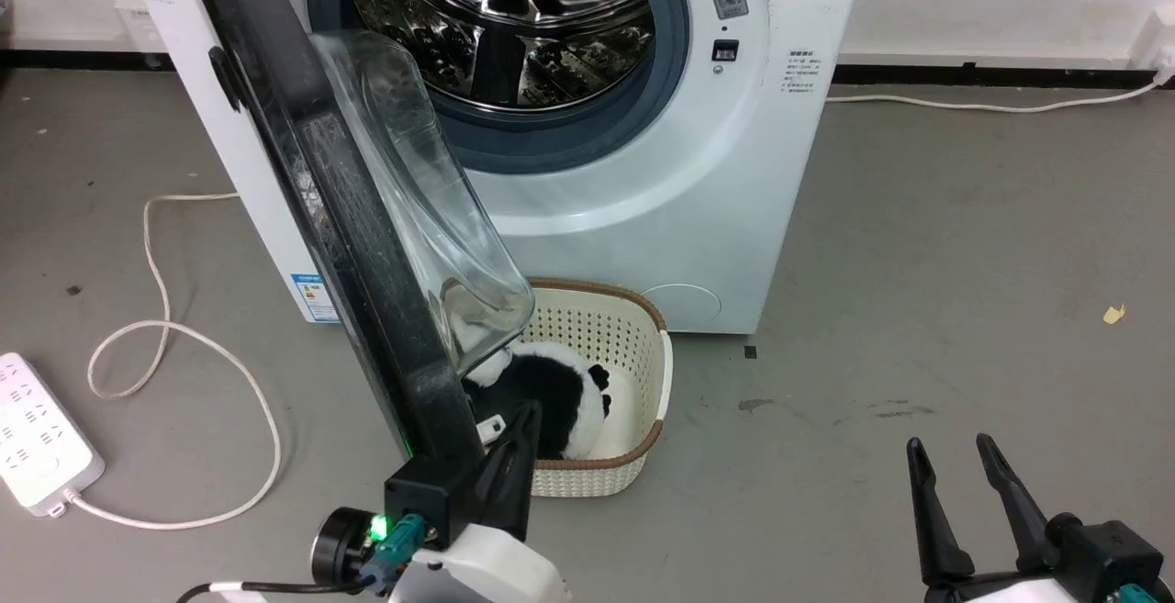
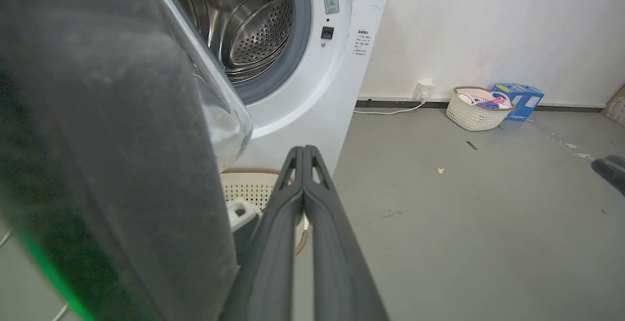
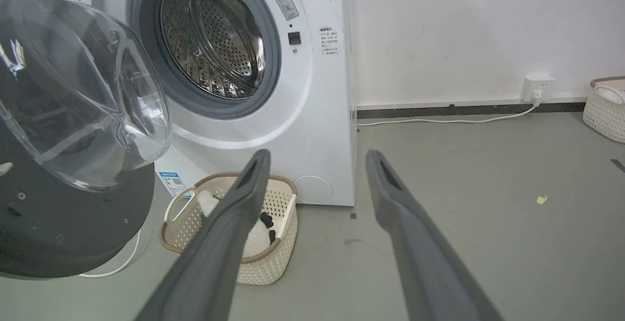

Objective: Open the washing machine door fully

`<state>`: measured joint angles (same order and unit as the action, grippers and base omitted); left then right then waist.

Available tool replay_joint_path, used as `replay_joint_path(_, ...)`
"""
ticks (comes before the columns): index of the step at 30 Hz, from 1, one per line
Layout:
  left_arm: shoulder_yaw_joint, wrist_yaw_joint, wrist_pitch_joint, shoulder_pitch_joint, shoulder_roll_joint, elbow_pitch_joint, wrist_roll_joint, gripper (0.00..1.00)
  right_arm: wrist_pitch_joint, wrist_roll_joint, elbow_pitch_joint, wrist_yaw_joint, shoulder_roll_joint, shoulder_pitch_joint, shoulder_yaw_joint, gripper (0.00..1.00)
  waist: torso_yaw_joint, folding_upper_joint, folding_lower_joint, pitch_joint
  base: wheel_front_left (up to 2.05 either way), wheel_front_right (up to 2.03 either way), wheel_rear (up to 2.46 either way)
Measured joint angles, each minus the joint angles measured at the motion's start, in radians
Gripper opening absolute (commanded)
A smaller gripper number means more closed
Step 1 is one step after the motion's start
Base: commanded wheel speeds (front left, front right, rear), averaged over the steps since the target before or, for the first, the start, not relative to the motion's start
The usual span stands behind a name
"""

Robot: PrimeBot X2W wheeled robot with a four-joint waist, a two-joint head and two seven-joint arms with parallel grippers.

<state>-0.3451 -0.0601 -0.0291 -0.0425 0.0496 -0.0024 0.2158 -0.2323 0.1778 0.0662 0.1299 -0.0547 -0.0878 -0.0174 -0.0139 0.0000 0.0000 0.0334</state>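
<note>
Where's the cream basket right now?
Head view, centre: the cream basket sits on the floor before the washing machine, right of the open washing machine door, beyond the left gripper.

My left wrist sees the washing machine door (image 2: 107,140) as a close dark blur. From the head, it covers part of the basket (image 1: 610,332) and plush panda (image 1: 560,396) behind it; the blue sticker (image 1: 315,297) beside it is unreadable.

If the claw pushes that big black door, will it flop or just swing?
Probably swings as one stiff piece: the washing machine door is a thick black disc. Its bulging glass bowl suggests it is fairly heavy. The glossy face might let the shut left claw slip.
</note>
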Motion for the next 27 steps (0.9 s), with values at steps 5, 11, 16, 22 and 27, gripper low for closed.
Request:
replay_joint_path(5, 0.026, -0.009, -0.022, -0.002, 0.003, 0.052, 0.013, 0.00, -0.003, 0.007, 0.012, 0.000, 0.000, 0.000, 0.003, 1.00, 0.016, 0.0000, 0.0000, -0.004, 0.00, 0.00, 0.00)
replay_joint_path(11, 0.041, -0.009, -0.035, 0.000, 0.011, 0.082, 0.034, 0.00, -0.004, 0.007, 0.017, 0.000, 0.000, -0.001, 0.010, 1.00, 0.056, 0.0000, 0.0000, -0.025, 0.00, 0.00, 0.00)
replay_joint_path(16, 0.092, -0.032, -0.042, 0.023, 0.049, 0.075, 0.060, 0.00, -0.003, 0.008, 0.017, 0.000, 0.000, -0.008, 0.021, 1.00, 0.163, 0.0000, 0.0000, -0.053, 0.00, 0.00, 0.00)
replay_joint_path(22, 0.143, -0.044, -0.042, 0.023, 0.088, 0.056, 0.078, 0.00, 0.006, 0.007, 0.005, 0.000, 0.001, -0.011, 0.030, 1.00, 0.247, 0.0000, -0.0001, -0.051, 0.00, 0.00, 0.00)
replay_joint_path(27, 0.199, -0.044, -0.043, -0.006, 0.133, 0.054, 0.097, 0.00, 0.036, -0.016, -0.029, 0.000, 0.001, -0.005, 0.043, 1.00, 0.292, 0.0000, 0.0000, 0.000, 0.00, 0.00, 0.00)
